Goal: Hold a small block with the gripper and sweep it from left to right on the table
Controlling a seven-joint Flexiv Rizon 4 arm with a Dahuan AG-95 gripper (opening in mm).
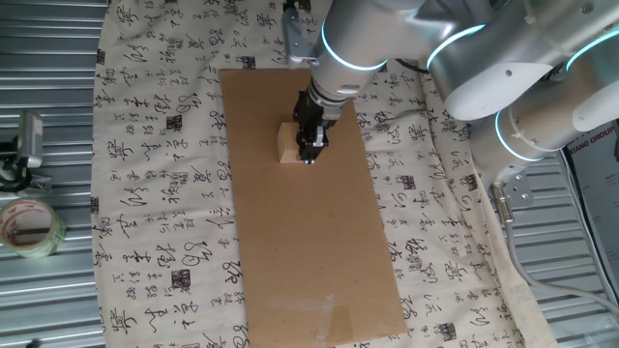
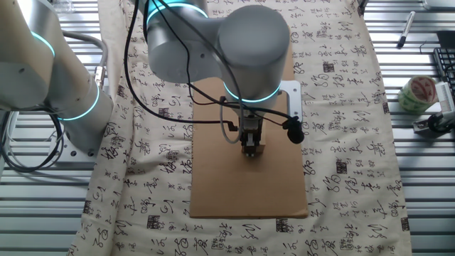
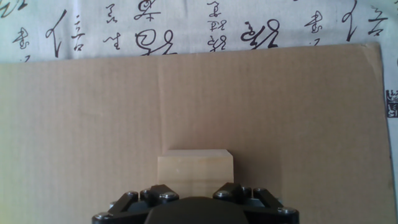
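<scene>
Right at the small block (pale wood, plain faces): gripper, fingers down on the cardboard sheet. Sits toward 12 o'clock on that sheet, atop the table.

Block on cardboard, toward one end.

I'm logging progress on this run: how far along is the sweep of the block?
Done: the gripper has reached the small block on the cardboard sheet and sits low against it. In hand: securing it; the hand view shows the block right at the fingers, though it isn't clamped. Left: the sweep across the table; nothing shows how far that has gone.
</scene>
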